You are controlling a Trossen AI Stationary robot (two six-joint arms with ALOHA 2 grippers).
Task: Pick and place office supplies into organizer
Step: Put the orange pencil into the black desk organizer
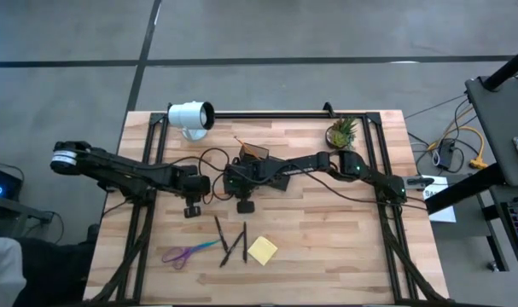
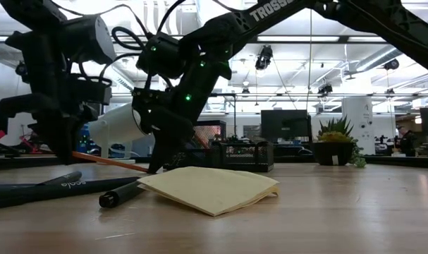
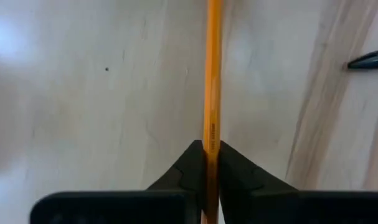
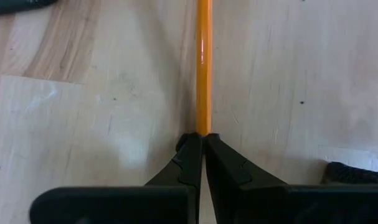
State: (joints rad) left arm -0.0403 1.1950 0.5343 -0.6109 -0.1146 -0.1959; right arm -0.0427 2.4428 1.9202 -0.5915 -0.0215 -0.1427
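Both grippers, left [image 3: 208,155] and right [image 4: 202,144], are clenched on one orange pencil [image 3: 212,74] low over the table's middle, near the organizer [image 1: 253,153]; one should release before it is carried.

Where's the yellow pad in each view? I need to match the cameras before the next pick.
High view: pad near the table's front edge, right of the black pens.
Low view: pad in the centre foreground, flat on the table.
Left wrist view: not in it.
Right wrist view: not in it.
Shared landmark: the plant, at the back right in both table views.
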